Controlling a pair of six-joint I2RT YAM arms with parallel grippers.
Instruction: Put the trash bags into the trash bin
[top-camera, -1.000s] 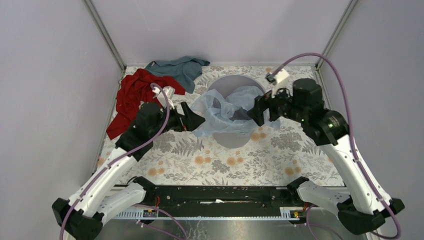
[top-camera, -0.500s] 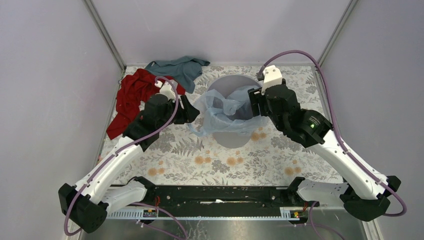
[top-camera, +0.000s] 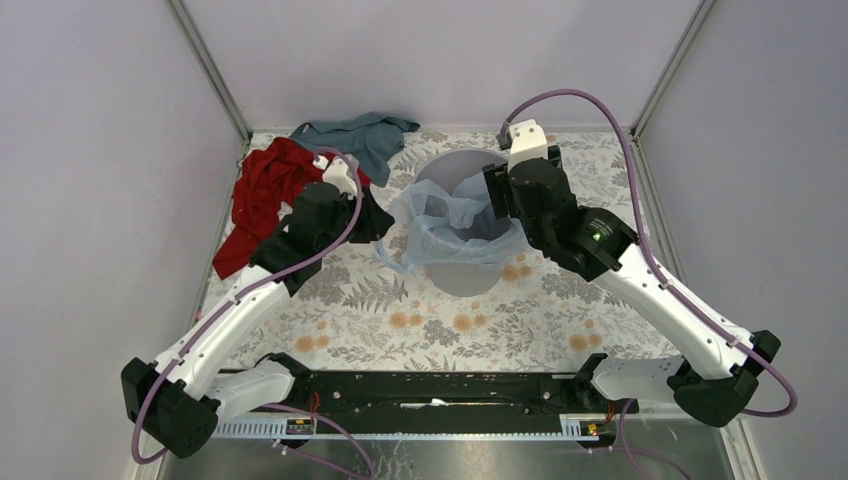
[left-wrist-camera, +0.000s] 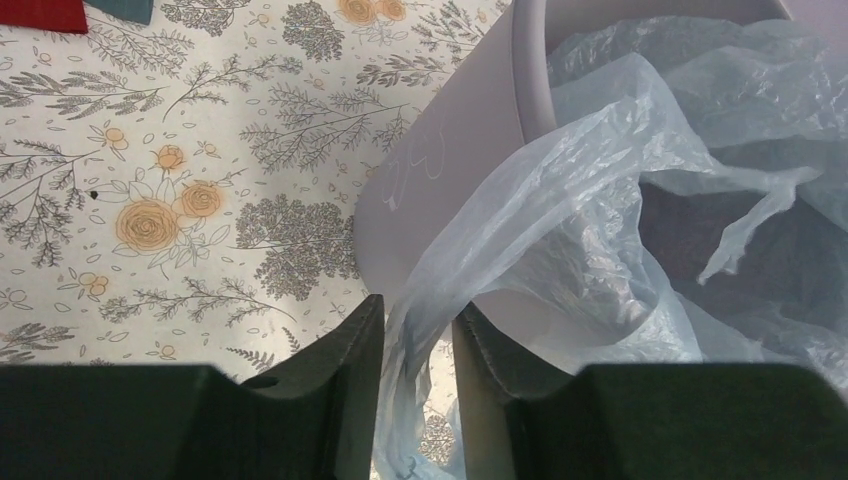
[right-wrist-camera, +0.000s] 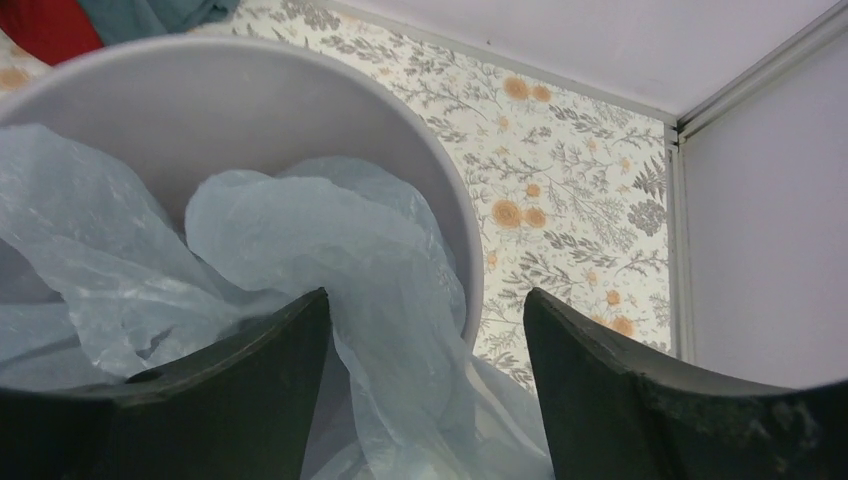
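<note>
The trash bin (top-camera: 460, 276), round and light grey, stands at the middle back of the table. The pale blue trash bag (top-camera: 446, 226) is draped over its rim, partly inside and partly hanging down the left and front. My left gripper (top-camera: 388, 222) is well above the table at the bin's left side. In the left wrist view its jaws (left-wrist-camera: 418, 310) stand narrow but apart, with a hanging strand of the bag (left-wrist-camera: 600, 150) between them, beside the bin wall (left-wrist-camera: 450, 170). My right gripper (top-camera: 497, 195) hovers over the bin's right rim. It (right-wrist-camera: 427, 300) is wide open, straddling bag (right-wrist-camera: 300, 230) and rim (right-wrist-camera: 250, 100).
A red cloth (top-camera: 265, 190) lies on the floral table at the back left, just behind my left arm. A teal-grey cloth (top-camera: 360, 135) lies next to it at the back. Walls close the table in on the left, back and right.
My left gripper has moved up to the bin's left side and narrowed its jaws round the bag's hanging edge. The right arm swung left over the bin's right rim, jaws slightly narrower.
</note>
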